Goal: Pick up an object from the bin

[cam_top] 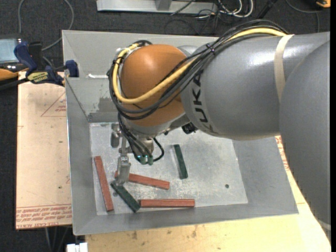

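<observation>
Camera view, reading from the left: a long red-brown stick (103, 184) lies near the left wall of the grey bin (79, 140). Just right of it, my gripper (122, 173) is low over the bin floor. Its tip is at the upper end of a short dark green stick (127, 198), close to the left end of a middle red-brown stick (149, 181). I cannot tell whether the gripper is open or closed. A front red-brown stick (167, 203) lies beyond, and an upright dark green stick (180, 161) sits apart further right.
</observation>
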### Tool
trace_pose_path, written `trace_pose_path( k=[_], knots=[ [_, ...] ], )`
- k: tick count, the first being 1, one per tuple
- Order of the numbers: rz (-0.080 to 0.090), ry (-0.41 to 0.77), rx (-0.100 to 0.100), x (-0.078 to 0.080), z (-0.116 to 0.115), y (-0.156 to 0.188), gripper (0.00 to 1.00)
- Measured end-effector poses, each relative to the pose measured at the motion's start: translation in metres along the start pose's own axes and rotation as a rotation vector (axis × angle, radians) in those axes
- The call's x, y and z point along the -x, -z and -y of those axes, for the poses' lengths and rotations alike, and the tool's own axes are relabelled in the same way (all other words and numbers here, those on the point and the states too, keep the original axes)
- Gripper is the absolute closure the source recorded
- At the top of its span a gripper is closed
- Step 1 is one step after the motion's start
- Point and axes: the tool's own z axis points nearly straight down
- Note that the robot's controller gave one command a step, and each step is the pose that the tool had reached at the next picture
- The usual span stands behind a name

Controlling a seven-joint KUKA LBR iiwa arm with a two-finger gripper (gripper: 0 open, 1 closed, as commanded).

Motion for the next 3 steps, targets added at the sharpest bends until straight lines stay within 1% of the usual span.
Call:
trace_pose_path(
  k=[1,2,3],
  knots=[
    [0.003,-0.003,0.0,0.038,0.003,-0.125,0.0],
    [0.004,-0.042,0.0,0.0,0.046,-0.14,0.0],
    [0.011,-0.04,0.003,0.003,0.044,-0.138,1.0]
  ],
)
